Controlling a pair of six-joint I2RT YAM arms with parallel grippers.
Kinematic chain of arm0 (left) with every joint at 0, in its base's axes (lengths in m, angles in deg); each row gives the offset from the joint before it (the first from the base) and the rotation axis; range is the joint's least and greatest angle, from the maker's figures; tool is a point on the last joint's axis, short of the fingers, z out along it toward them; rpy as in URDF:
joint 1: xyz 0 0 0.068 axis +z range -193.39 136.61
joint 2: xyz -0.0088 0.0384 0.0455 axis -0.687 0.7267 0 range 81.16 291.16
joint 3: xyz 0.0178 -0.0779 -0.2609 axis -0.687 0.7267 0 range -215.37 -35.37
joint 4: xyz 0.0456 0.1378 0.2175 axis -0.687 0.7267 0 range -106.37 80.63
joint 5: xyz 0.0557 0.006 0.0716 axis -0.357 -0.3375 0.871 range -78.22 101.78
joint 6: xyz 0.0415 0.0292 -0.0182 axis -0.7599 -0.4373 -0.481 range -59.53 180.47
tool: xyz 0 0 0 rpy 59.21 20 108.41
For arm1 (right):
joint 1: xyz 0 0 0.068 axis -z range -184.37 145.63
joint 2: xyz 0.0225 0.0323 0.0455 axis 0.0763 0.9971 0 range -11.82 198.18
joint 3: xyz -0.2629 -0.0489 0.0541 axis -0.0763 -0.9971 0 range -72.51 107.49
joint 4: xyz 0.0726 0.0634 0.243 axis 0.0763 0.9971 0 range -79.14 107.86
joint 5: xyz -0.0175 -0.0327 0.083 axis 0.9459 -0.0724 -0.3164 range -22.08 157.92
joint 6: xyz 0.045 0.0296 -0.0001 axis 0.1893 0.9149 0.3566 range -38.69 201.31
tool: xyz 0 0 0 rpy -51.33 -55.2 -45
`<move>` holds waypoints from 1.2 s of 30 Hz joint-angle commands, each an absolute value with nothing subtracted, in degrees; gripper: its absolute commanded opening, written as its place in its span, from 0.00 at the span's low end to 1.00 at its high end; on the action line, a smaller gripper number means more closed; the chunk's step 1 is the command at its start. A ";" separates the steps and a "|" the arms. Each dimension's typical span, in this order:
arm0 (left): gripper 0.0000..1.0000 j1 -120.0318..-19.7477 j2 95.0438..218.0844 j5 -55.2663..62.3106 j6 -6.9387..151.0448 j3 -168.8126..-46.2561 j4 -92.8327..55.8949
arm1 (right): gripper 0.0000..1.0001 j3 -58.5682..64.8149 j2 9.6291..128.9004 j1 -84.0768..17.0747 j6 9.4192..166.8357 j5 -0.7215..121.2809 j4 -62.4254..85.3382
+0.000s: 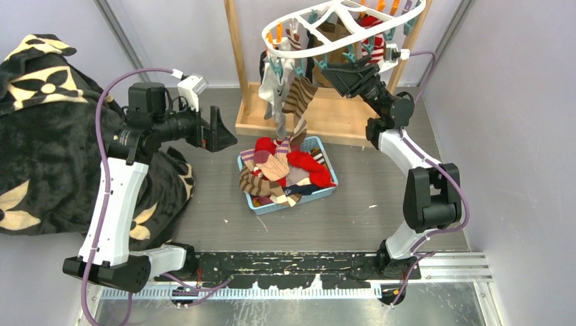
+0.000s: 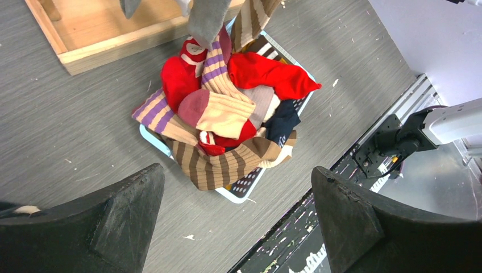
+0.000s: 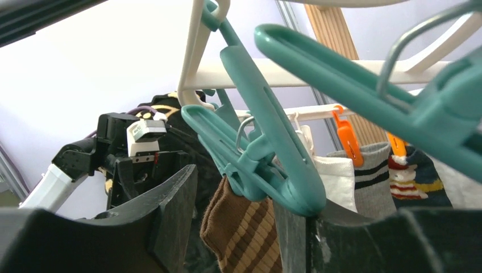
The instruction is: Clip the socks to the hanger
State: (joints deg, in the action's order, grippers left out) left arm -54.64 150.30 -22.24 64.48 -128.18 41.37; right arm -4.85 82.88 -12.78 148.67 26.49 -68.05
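The hanger (image 1: 306,15) hangs high at the back of the worktop, several socks already pegged along it. The blue basket (image 1: 299,204) sits below it and a little nearer me, heaped with the remaining socks (image 1: 289,170). My left hand (image 2: 236,173) hangs left of the hanger and lower, spread wide and empty, looking down on that heap. My right hand (image 3: 244,199) is up under the hanger's near rim, parted around a teal clip (image 3: 267,153). The clip touches one finger and stands off the other, so nothing is pinched yet. A brown striped sock (image 3: 239,233) dangles just behind this clip. I should squeeze the clip's handle ends squarely, so it opens without swinging the hanger.
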 commanded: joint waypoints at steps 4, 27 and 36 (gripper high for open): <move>1.00 -54.85 148.29 -22.02 63.86 -130.29 41.02 | 0.49 -5.02 79.34 -12.90 148.94 27.74 -71.32; 1.00 -54.82 148.03 -21.98 63.55 -131.25 41.62 | 0.75 -8.75 81.35 -15.58 141.32 32.06 -70.26; 1.00 -54.82 148.11 -22.22 63.72 -130.99 41.71 | 0.81 -8.07 84.10 -19.37 133.54 35.20 -69.61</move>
